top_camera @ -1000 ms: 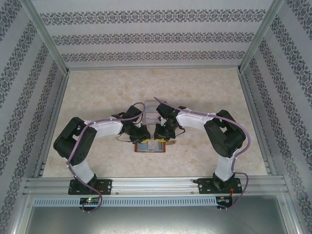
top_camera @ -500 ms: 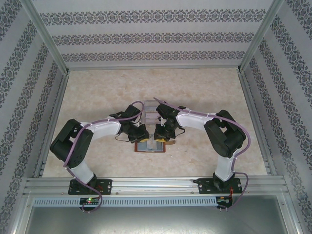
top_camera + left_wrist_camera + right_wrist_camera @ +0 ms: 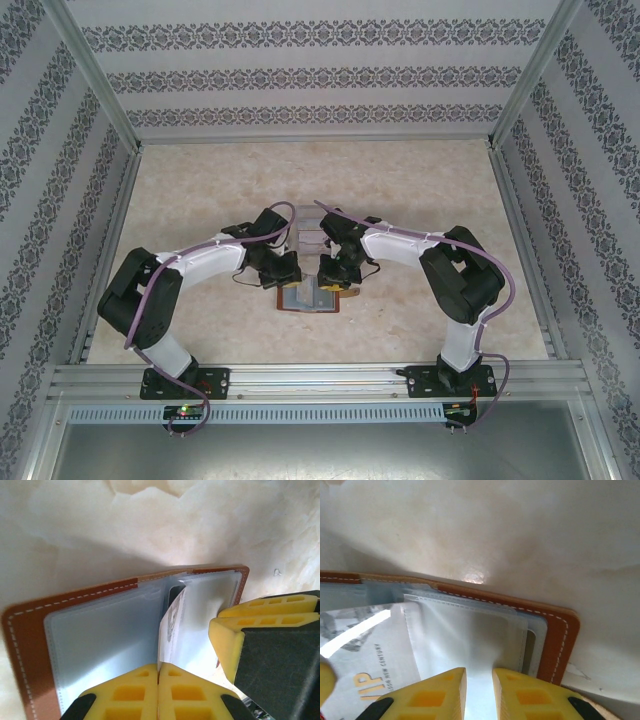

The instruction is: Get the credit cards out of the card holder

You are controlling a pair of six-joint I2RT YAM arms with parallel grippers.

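Brown leather with pale stitching, the card holder (image 3: 308,299) is lying open near the middle of the marble-patterned table (image 3: 420,190), directly between the two grippers. In the right wrist view, a printed credit card (image 3: 362,655) is sitting behind clear plastic and showing small dark lettering that reads "NEW CENTURY". Beside it are larger orange letters, cut off at the frame edge, and the rest of the print is too blurred to read. Both arms are bending inward from their bases, elbows out, with wrists tilting down over the wallet just in front of a clear acrylic rack (image 3: 308,235). The left gripper (image 3: 159,677) is pressing its yellow fingers together on the edge of a pale card (image 3: 171,617), which is standing on edge out of the middle pockets. The right gripper (image 3: 479,680) is holding its jaws narrowly apart over the right-hand sleeve (image 3: 470,635); whether it is pinching the plastic I cannot tell
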